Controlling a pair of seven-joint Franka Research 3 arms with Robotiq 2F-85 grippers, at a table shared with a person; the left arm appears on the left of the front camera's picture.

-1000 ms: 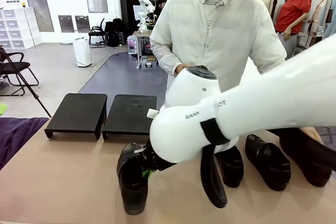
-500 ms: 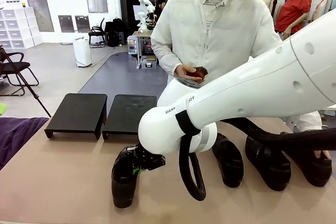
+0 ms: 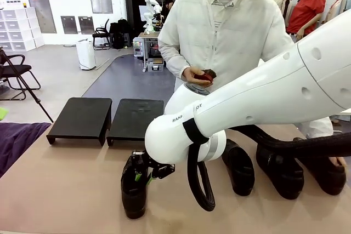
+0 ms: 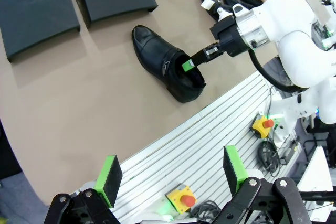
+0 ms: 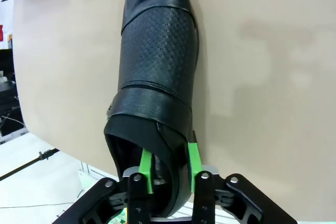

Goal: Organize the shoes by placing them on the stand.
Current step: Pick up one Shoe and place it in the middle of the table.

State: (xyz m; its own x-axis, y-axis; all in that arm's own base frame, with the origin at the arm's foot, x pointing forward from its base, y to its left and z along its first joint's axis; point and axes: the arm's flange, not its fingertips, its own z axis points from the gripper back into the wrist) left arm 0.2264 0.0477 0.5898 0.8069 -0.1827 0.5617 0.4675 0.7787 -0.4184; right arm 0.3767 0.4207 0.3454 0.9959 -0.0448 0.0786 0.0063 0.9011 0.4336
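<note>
One black shoe (image 3: 133,191) lies flat on the table near its front edge, toe towards the stand (image 3: 105,118). My right gripper (image 3: 142,176) is at its heel end. In the right wrist view one green pad sits inside the shoe (image 5: 157,61) and one outside, with the collar wall between them and the right gripper (image 5: 169,157) slightly parted. Three more shoes (image 3: 240,167) stand in a row at the right. My left gripper (image 4: 172,170) hangs open and empty high above the table edge, looking down on that shoe (image 4: 160,59) and both platforms of the stand (image 4: 37,11).
A person stands at the far side, one hand (image 3: 198,75) holding a small dark red thing at chest height. My right arm (image 3: 263,102) spans the table's right half above the other shoes. A purple cloth (image 3: 16,141) lies at the left edge.
The right arm carried the shoe leftwards and lowered it flat onto the table. The right gripper's fingers have loosened around the collar. The left gripper stayed open.
</note>
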